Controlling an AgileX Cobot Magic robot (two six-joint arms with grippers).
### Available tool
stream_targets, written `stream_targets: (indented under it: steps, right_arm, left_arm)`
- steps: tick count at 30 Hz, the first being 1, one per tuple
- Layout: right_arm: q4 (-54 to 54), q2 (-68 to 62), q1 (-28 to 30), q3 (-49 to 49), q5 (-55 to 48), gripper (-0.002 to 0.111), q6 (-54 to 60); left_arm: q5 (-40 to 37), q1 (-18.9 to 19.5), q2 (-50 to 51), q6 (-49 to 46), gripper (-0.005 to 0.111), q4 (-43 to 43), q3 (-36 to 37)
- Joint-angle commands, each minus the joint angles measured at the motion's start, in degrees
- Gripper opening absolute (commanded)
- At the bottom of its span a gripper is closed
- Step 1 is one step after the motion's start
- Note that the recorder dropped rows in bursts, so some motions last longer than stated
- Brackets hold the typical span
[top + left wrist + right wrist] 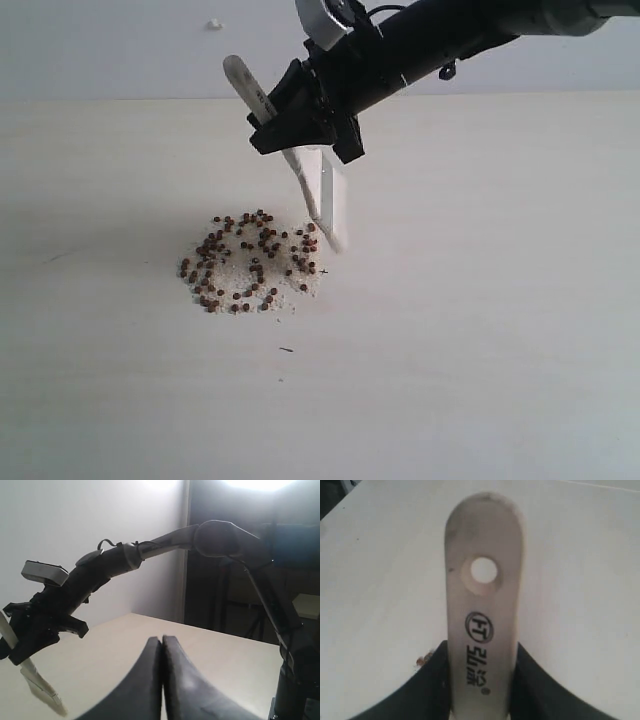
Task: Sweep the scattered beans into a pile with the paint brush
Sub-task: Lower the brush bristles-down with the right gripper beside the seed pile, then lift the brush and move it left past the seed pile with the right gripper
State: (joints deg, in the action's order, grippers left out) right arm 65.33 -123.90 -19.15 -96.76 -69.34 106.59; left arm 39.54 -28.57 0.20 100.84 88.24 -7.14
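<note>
- Wooden handle of the paint brush (482, 605) is pinched by the right claw (305, 135), with bristles at the edge of the beans (250, 262).
- Fingers of the left claw (161, 642) are pressed together over the worktop (480, 320).

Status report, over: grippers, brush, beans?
Right gripper shut on paint brush, bristles beside beans. Left gripper shut, empty. Beans loosely scattered; no obstacle seen.

The paint brush (482, 610) has a smooth, pale wooden handle with black print. The table (480, 350) beneath the paint brush looks matt and faintly wood-grained. Beside the paint brush, the beans (250, 262) sit among rough off-white crumbs (300, 290). The left gripper (161, 640) is smooth matt black.
</note>
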Motion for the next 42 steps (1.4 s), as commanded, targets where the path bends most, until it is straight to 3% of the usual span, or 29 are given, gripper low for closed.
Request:
stream_targets:
  steps: [1,8,13,42]
  right_arm:
    - [-6.5,1.1,1.1,-2.5,-0.6,0.0,-4.5]
    - [-4.4,-4.3,6.8,-6.8,-0.6,0.0,-4.5]
    - [-1.8,-8.8,7.5,-11.4,-0.6,0.0,-4.3]
    - [3.3,-13.9,-4.1,-14.0,-0.6,0.0,-1.8]
  left_arm:
    - [-0.1,0.0,-0.2,0.1,0.0,0.0,0.4]
    - [-0.1,0.0,-0.2,0.1,0.0,0.0,0.4]
    - [-0.1,0.0,-0.2,0.1,0.0,0.0,0.4]
    - [-0.1,0.0,-0.2,0.1,0.0,0.0,0.4]
